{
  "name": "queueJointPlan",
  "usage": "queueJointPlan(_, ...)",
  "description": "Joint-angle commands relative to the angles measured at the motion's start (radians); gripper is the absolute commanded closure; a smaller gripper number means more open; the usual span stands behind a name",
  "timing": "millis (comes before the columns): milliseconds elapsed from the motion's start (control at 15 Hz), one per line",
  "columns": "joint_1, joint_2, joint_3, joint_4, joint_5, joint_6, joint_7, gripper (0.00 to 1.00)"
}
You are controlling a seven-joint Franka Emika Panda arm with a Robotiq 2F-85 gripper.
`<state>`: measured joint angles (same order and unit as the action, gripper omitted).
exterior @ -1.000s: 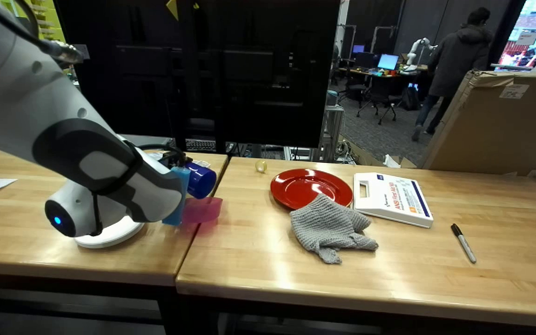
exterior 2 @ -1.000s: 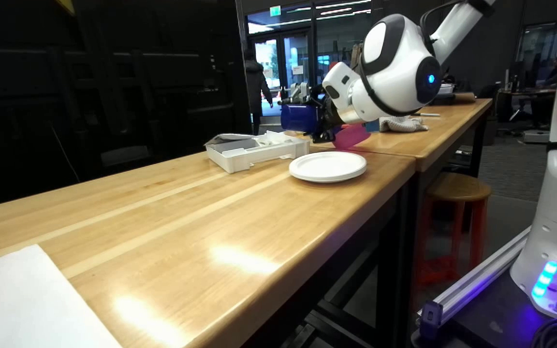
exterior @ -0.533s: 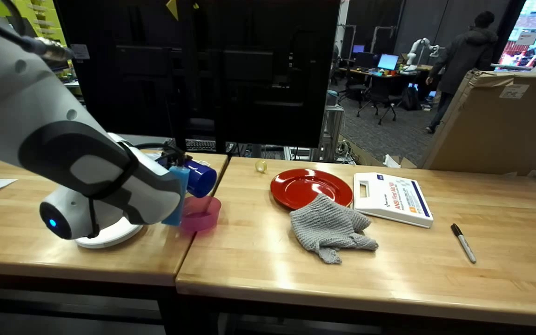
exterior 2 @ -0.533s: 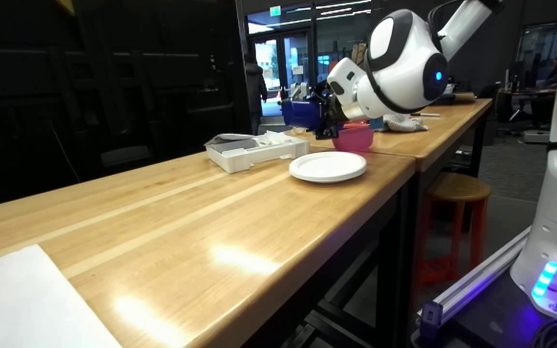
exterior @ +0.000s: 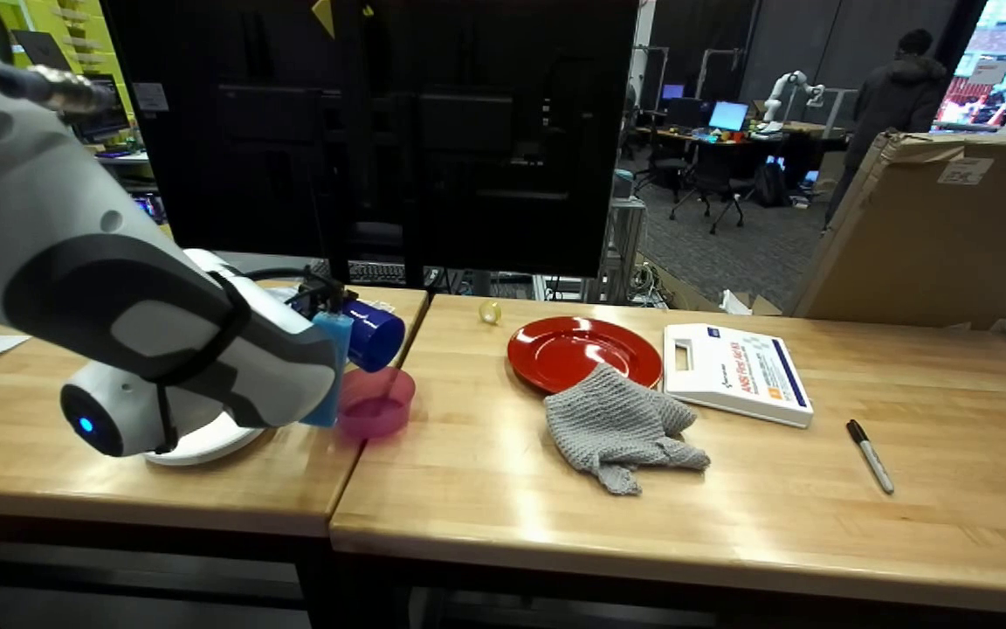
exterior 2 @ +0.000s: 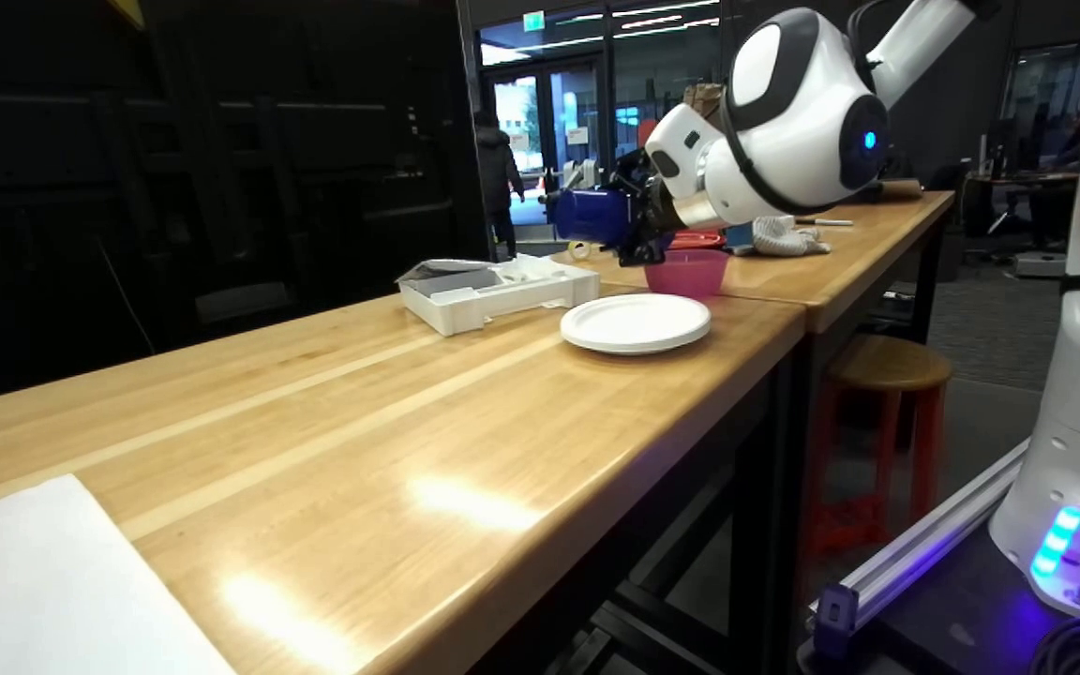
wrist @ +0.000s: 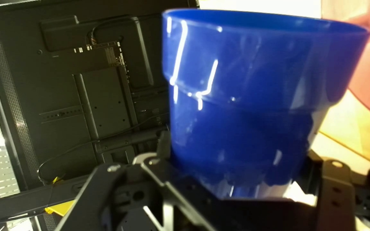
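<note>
Two wooden tables (exterior: 468,472) meet end to end beneath a white robot arm (exterior 2: 784,136) with a black gripper (wrist: 238,152). Stacked white plates (exterior 2: 636,323) lie near a translucent pink bowl (exterior 2: 686,274) where the tables join. A blue plastic cup (exterior: 375,336), sideways above the tables, is clasped near its base by that gripper.

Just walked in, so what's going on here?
A robot arm holds a blue cup in its gripper, jaws closed around it. The cup is tipped on its side, up off the wooden tabletop. A pink bowl stands close by, near some white plates; a red plate and a grey knitted piece lie farther off.
</note>
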<state>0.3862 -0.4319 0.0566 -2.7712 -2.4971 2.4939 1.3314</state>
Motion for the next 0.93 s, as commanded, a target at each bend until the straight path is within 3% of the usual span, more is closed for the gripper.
queueJointPlan(0,0.0,-0.053,-0.006,-0.001,0.007,0.041,-0.042,0.42)
queueJointPlan(533,0.033,-0.098,0.039,-0.007,0.158,0.055,-0.237,0.42)
queueJointPlan(600,0.008,-0.099,0.073,-0.007,0.174,0.062,-0.242,0.42)
queueJointPlan(867,0.008,-0.098,0.104,-0.006,0.201,0.068,-0.231,0.42)
